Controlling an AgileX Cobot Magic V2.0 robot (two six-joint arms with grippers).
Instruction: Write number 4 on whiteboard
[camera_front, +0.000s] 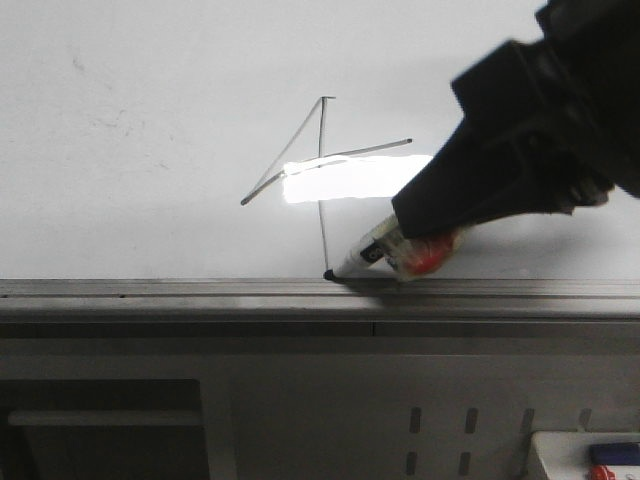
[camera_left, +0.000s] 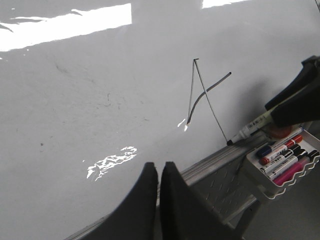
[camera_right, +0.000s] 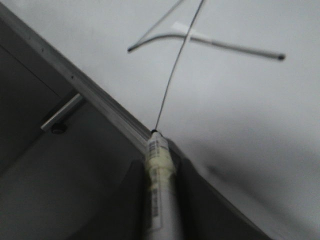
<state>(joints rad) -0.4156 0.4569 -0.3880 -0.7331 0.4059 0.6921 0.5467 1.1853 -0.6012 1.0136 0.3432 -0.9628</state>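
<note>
The whiteboard (camera_front: 150, 180) lies flat, glossy white, with a grey metal frame edge (camera_front: 200, 292) at its near side. On it stands the number 4 (camera_front: 322, 160), three thin dark strokes: diagonal, slanted crossbar, long vertical. It also shows in the left wrist view as the number 4 (camera_left: 200, 92) and in the right wrist view as the number 4 (camera_right: 175, 65). My right gripper (camera_front: 425, 240) is shut on a white marker (camera_front: 375, 255), whose black tip rests at the foot of the vertical stroke by the frame. My left gripper (camera_left: 160, 172) hangs shut and empty over the board's near edge.
A light reflection (camera_front: 350, 178) glares across the crossbar. A white tray (camera_left: 287, 165) of several markers sits beside the frame, just right of the held marker (camera_left: 250, 131). Below the frame is a grey perforated panel (camera_front: 440, 430). Faint smudges (camera_front: 110, 120) mark the board's left.
</note>
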